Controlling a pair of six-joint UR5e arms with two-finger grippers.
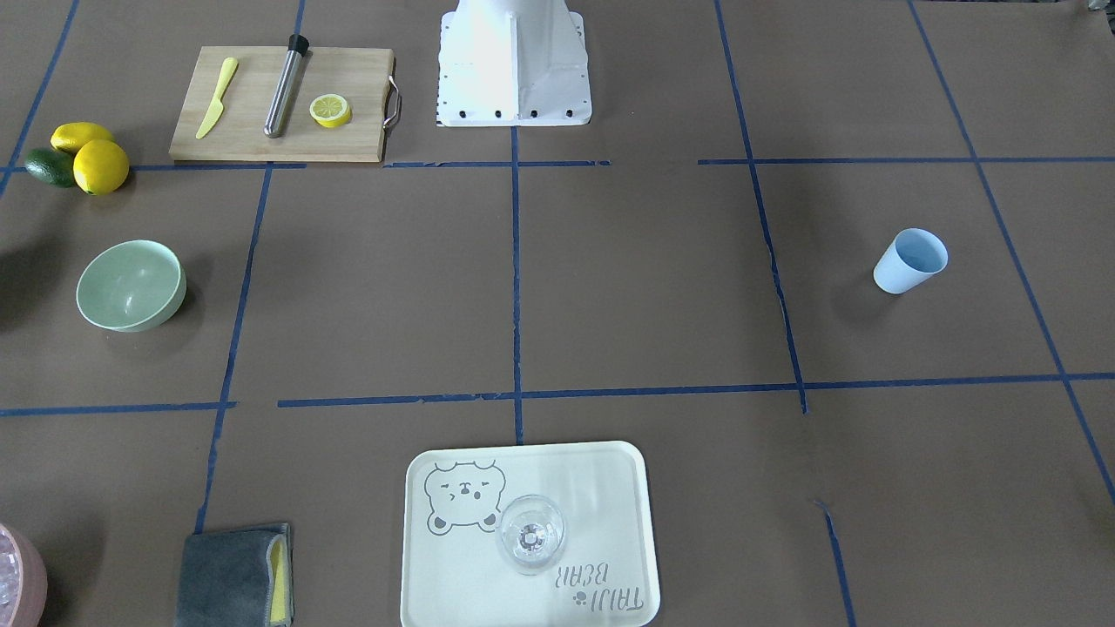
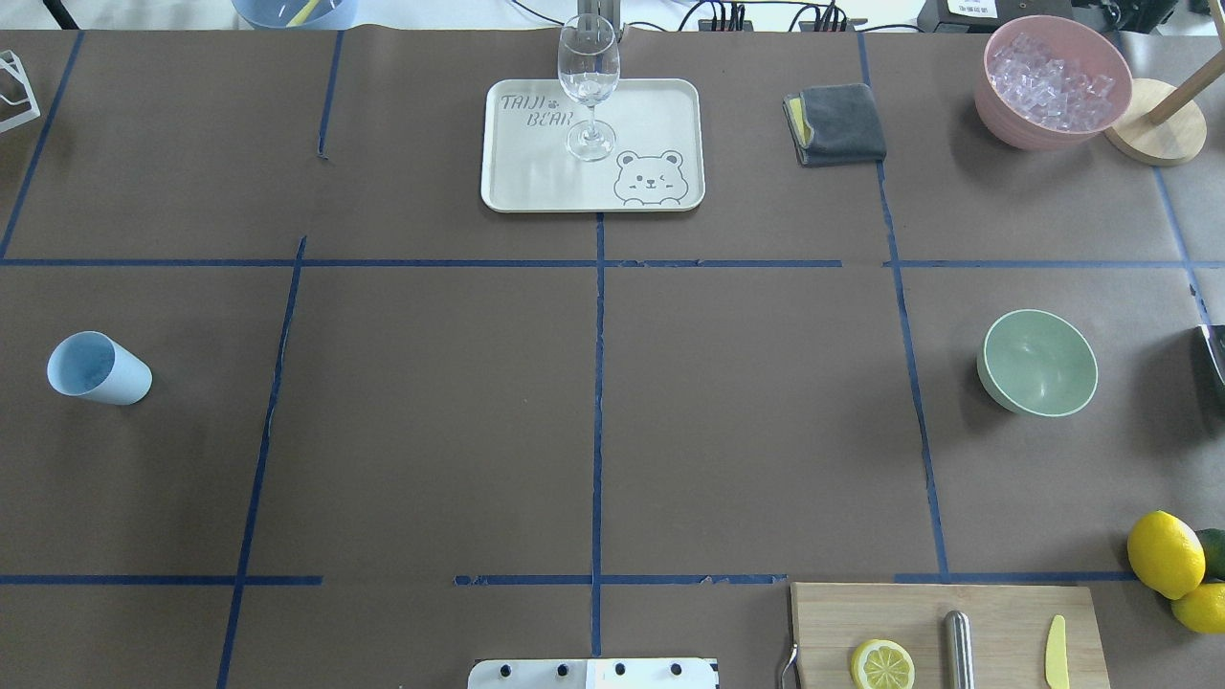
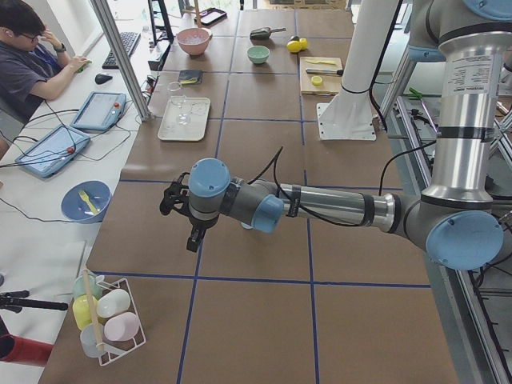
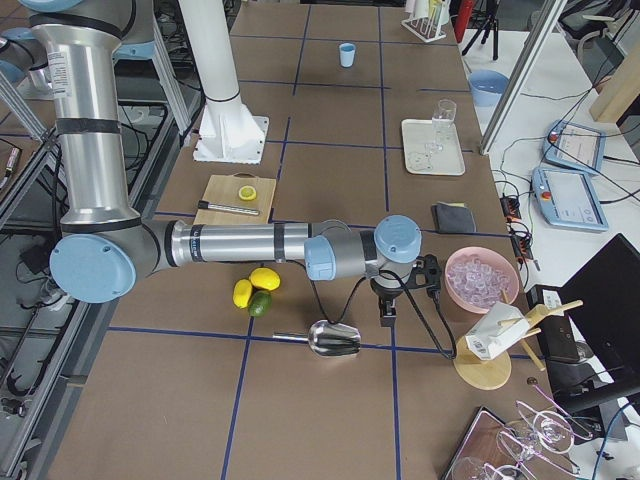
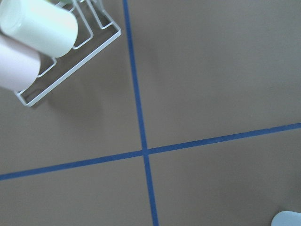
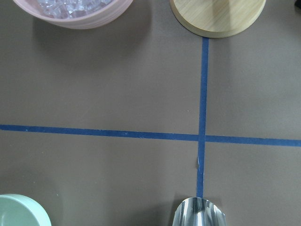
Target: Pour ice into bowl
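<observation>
The pale mint-green bowl [image 2: 1038, 362] stands upright and looks empty on the robot's right side of the table; it also shows in the front view [image 1: 131, 286] and at the right wrist view's lower left corner [image 6: 21, 211]. A light blue cup [image 2: 96, 368] stands on the robot's left side. No ice shows in the cup or the bowl. My left gripper [image 3: 182, 220] hovers over the table near the cup. My right gripper [image 4: 390, 303] hovers between the bowl's area and the pink container. Both show only in the side views, so I cannot tell whether they are open or shut.
A pink container [image 2: 1048, 81] of clear cubes stands at the far right, beside a wooden stand [image 2: 1153, 134]. A metal scoop [image 4: 333, 338] lies near the lemons [image 2: 1163, 553]. A tray [image 2: 660, 115] holds a wine glass [image 2: 589, 77]. There are also a grey cloth [image 2: 837, 124], a cutting board [image 2: 1005, 612] and a wire rack [image 5: 70, 70].
</observation>
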